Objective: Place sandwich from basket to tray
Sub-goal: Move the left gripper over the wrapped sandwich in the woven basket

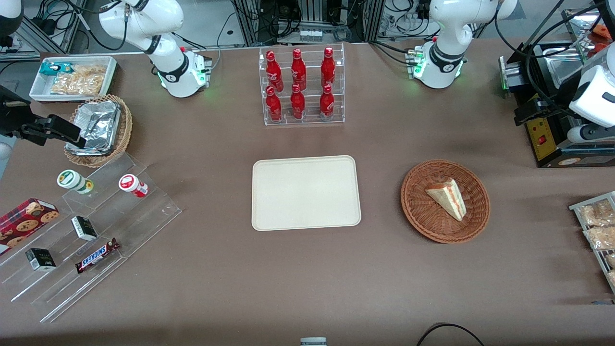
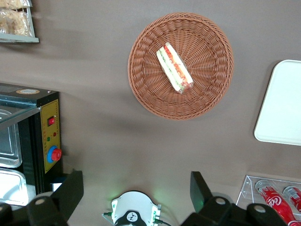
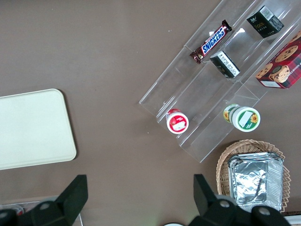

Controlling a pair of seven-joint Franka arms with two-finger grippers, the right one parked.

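Note:
The sandwich (image 1: 448, 196), a pale bread wedge with red filling along its cut edge, lies in the round reddish-brown basket (image 1: 423, 185) on the brown table. In the left wrist view the sandwich (image 2: 174, 67) rests near the middle of the basket (image 2: 211, 52). The cream tray (image 1: 305, 192) lies flat beside the basket, toward the parked arm's end, and its corner shows as the tray (image 2: 282, 103). My gripper (image 1: 522, 116) hangs high at the working arm's end, farther from the front camera than the basket and well apart from it. The gripper (image 2: 135, 188) is open and holds nothing.
A black machine with metal pans (image 1: 552, 139) stands under the gripper. A clear rack of red bottles (image 1: 300, 86) stands farther back than the tray. A rack of snack bags (image 1: 596, 226) sits at the working arm's table edge. The arm's base (image 1: 439, 67) is near the bottles.

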